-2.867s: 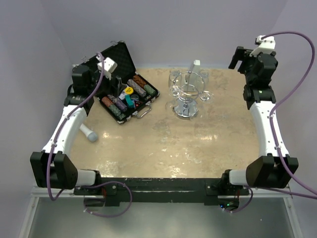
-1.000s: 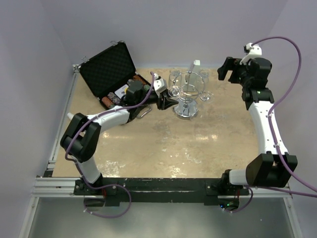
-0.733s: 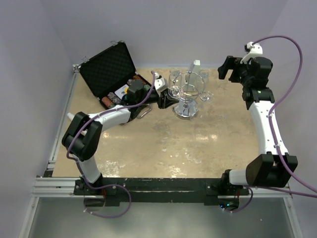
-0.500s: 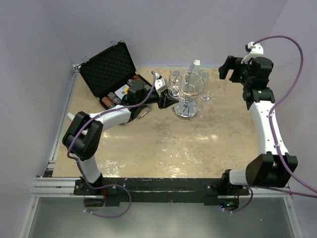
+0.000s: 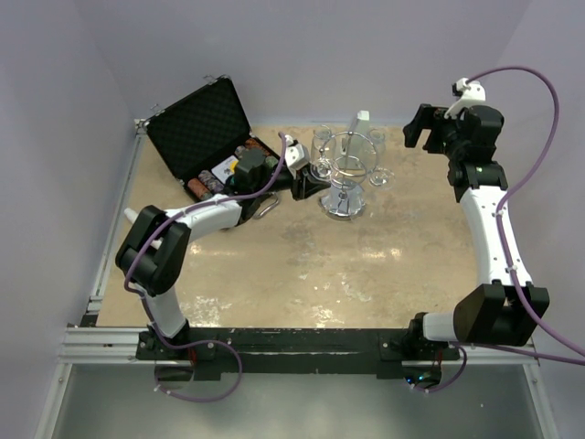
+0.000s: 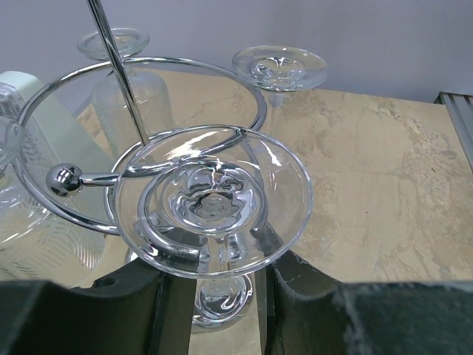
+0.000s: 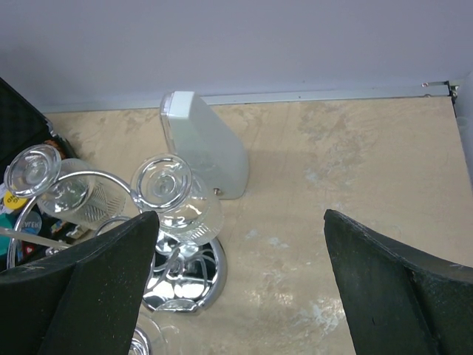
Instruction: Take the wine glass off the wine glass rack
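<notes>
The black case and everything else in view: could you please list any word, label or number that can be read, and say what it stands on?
No text can be read in any view.
Print on the coloured labels inside the black case: too small and blurred to read.
On the white box: no print visible.

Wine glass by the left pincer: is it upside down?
Yes, upside down: the wine glass hangs foot-up in a loop of the wine glass rack.
</notes>
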